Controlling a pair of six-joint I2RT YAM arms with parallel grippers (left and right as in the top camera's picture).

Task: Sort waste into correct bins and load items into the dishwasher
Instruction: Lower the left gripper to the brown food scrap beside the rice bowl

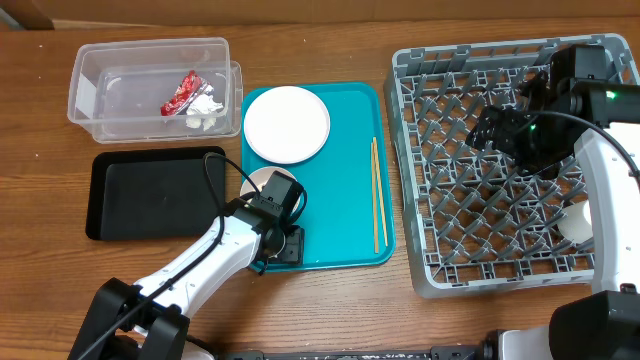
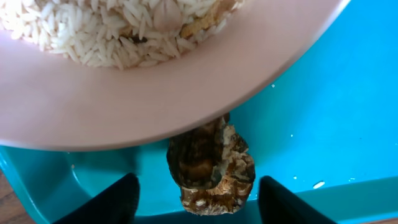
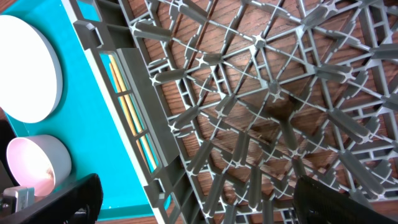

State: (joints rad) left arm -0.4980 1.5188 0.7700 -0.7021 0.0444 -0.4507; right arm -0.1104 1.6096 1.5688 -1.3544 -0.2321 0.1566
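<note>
A brown food lump (image 2: 211, 165) lies on the teal tray (image 2: 323, 112) just in front of a pale bowl (image 2: 186, 93) that holds rice (image 2: 112, 31). My left gripper (image 2: 198, 200) straddles the lump, open, with a gap on each side. From overhead the left gripper (image 1: 275, 200) covers part of that bowl (image 1: 256, 180). A white plate (image 1: 286, 124) and the chopsticks (image 1: 377, 195) also lie on the tray. My right gripper (image 1: 490, 130) hangs open and empty over the grey dish rack (image 1: 480, 200). The clear tub (image 1: 100, 90) holds a red wrapper (image 1: 183, 93) and a white napkin (image 1: 205, 112).
A black tray (image 1: 150, 195) sits left of the teal tray (image 1: 340, 200), below the tub. A small white dish (image 1: 575, 222) stands in the rack's right side, partly behind the right arm. In the right wrist view the rack wall (image 3: 143, 99) separates gripper (image 3: 196, 199) from chopsticks (image 3: 127, 102).
</note>
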